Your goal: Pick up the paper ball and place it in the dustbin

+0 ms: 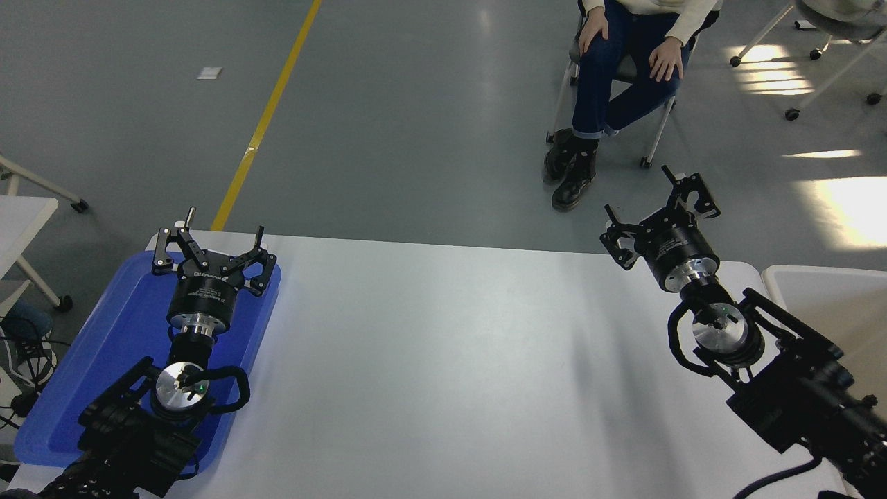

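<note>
No paper ball shows anywhere in the head view. The dustbin [769, 276] shows only as a white rounded rim and pale wall at the right edge, beside the table. My right gripper [655, 204] is open and empty, raised over the table's far right edge, left of the dustbin. My left gripper [208, 242] is parked open and empty over the blue tray at the lower left.
A flat blue tray [104, 360] lies on the white table's [443, 360] left end. A person sits on a chair [627, 66] beyond the table's far side, feet on the floor. A second table edge [24, 215] stands at the far left.
</note>
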You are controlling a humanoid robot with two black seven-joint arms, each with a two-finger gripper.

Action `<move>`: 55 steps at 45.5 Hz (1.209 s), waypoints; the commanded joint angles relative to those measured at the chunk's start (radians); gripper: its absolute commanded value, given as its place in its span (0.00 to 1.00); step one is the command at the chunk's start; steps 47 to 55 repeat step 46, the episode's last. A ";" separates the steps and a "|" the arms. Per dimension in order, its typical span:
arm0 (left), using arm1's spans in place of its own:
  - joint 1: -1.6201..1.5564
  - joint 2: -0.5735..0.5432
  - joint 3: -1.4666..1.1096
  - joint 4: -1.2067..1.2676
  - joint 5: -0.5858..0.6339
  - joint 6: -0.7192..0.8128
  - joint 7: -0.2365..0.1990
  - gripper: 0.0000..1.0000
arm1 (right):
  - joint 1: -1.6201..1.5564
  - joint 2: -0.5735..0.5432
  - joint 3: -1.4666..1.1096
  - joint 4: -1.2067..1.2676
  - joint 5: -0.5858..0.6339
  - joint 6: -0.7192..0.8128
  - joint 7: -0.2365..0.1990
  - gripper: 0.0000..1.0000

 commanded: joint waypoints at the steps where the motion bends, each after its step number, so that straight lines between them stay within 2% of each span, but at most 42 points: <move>1: 0.000 0.000 0.000 0.000 0.000 0.000 0.000 1.00 | -0.051 0.013 0.025 -0.074 0.021 0.118 -0.004 1.00; 23: 0.000 0.000 0.001 0.000 0.000 0.000 0.000 1.00 | -0.082 0.011 0.028 -0.176 0.076 0.242 -0.007 1.00; 55: 0.000 0.000 0.001 0.000 0.000 -0.001 0.002 1.00 | -0.105 0.013 0.028 -0.197 0.076 0.285 -0.007 1.00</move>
